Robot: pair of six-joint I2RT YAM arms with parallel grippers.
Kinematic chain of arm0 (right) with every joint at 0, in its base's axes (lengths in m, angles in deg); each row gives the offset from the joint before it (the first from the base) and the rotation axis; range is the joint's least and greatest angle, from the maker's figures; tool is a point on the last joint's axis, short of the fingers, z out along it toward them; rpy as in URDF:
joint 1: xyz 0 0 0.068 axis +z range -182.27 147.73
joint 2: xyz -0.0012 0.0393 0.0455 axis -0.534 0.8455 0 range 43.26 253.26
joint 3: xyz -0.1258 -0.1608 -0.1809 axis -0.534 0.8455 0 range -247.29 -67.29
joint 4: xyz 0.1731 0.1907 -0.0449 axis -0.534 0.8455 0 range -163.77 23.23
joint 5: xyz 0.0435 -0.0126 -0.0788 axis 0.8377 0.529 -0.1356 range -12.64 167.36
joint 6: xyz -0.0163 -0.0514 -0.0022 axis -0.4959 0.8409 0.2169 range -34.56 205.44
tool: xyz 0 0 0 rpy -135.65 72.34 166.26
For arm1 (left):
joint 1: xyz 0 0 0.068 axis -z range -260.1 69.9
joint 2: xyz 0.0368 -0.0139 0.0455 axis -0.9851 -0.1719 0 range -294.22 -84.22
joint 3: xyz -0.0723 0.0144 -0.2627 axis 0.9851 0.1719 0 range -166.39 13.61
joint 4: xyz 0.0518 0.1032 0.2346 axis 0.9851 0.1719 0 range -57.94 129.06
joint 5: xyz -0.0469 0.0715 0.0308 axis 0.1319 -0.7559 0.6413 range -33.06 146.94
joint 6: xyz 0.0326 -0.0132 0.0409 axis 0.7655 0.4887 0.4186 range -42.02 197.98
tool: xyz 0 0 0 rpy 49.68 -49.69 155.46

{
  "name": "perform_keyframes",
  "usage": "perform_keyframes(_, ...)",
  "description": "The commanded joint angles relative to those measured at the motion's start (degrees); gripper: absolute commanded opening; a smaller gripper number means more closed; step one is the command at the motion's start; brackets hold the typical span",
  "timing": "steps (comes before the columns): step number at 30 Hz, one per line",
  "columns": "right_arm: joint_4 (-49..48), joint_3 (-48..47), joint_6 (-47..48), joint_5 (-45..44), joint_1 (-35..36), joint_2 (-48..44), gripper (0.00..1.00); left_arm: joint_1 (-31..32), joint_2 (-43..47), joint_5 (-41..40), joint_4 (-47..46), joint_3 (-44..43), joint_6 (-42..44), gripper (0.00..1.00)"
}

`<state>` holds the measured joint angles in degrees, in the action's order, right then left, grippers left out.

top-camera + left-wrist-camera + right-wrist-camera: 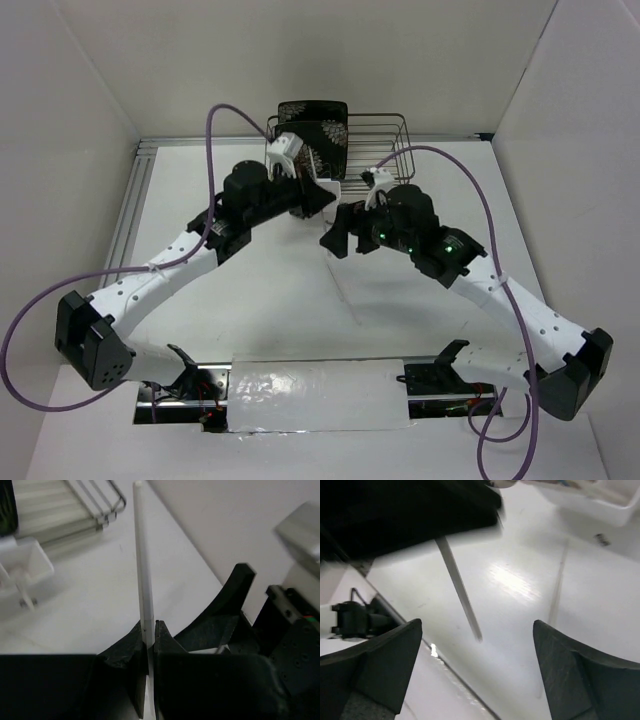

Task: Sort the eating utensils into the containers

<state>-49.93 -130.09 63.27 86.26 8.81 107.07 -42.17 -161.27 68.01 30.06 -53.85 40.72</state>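
1. Left gripper (150, 630) is clamped on a chopstick (142, 570). The jaws pinch it low down, and the stick runs straight out past the fingertips.
2. Right gripper (476, 630) has its jaws wide apart and holds nothing. The chopstick slants down in front of it, with its tip above the counter (300, 310).
3. Pose: both arms reach in from the near corners, elbows out, and the wrists meet mid-counter. The two grippers are near each other, tips facing. The left arm's dark body blurs across the top of the right wrist view.
4. The white tub (600, 505) sits on the counter beyond the open jaws, with pale utensils inside. In the left wrist view it is off to the left, near the rack (380, 140).
5. The rack is at the far edge, with the plate (312, 125) upright at its left end. In the top view the left wrist overlaps the plate's lower part.
6. Purple cables (60, 330) loop off each arm.
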Motion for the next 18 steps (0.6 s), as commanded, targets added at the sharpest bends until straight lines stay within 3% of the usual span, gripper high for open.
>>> perform_keyframes(1,5.43,-1.72,-0.50,-3.54,-3.37,-5.26,1.00,-2.24,-1.51,-1.23,-14.13,-7.40,12.19,0.00)
perform_keyframes(4,5.43,0.74,-1.03,-4.25,-7.41,-7.38,1.00,-3.91,-4.84,-0.01,-24.49,-8.91,18.26,0.00)
perform_keyframes(9,5.96,4.35,-2.17,-2.76,-11.28,-7.82,1.00,-6.64,-11.26,9.22,-42.08,-9.18,25.37,0.00)
perform_keyframes(12,5.26,6.81,-2.26,-3.45,-11.72,-8.96,1.00,-7.17,-16.26,12.66,-47.37,-9.35,29.06,0.00)
perform_keyframes(18,5.43,7.43,-1.73,-7.06,-12.25,-9.58,1.00,-9.90,-20.06,15.47,-52.75,-7.78,27.85,0.00)
